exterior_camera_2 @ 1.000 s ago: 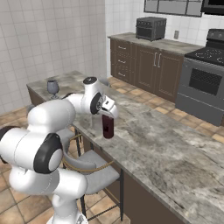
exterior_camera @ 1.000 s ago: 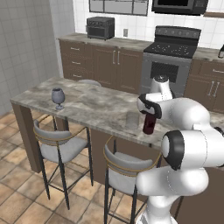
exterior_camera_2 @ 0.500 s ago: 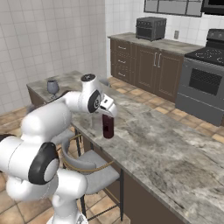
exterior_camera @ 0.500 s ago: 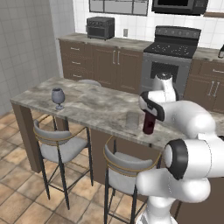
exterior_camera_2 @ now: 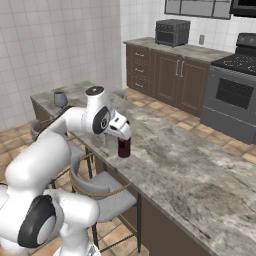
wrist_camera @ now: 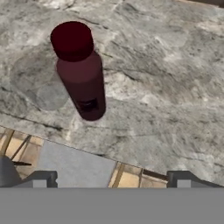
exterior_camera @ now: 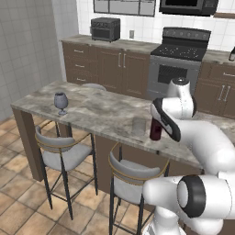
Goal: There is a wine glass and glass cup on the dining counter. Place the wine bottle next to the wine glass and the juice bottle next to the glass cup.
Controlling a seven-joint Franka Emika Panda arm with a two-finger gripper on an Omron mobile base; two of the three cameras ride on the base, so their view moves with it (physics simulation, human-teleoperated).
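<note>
The dark red juice bottle stands upright on the marbled dining counter, close beside the translucent glass cup. My gripper is open and empty, hovering just above the bottle and a little toward the counter's front edge. From the left base the juice bottle is right of the glass cup, under my gripper. The wine glass stands far off at the counter's left end. From the right base my gripper sits over the juice bottle. The wine bottle is out of view.
Two bar stools are tucked under the dining counter's front edge. Behind it run dark wood cabinets with a toaster oven and a black stove. The counter stretches far to the right of the bottle.
My hand has moved down slightly toward the juice bottle, jaws still wide. The bottle and the glass cup stand where they did. My arm's elbow has swung.
</note>
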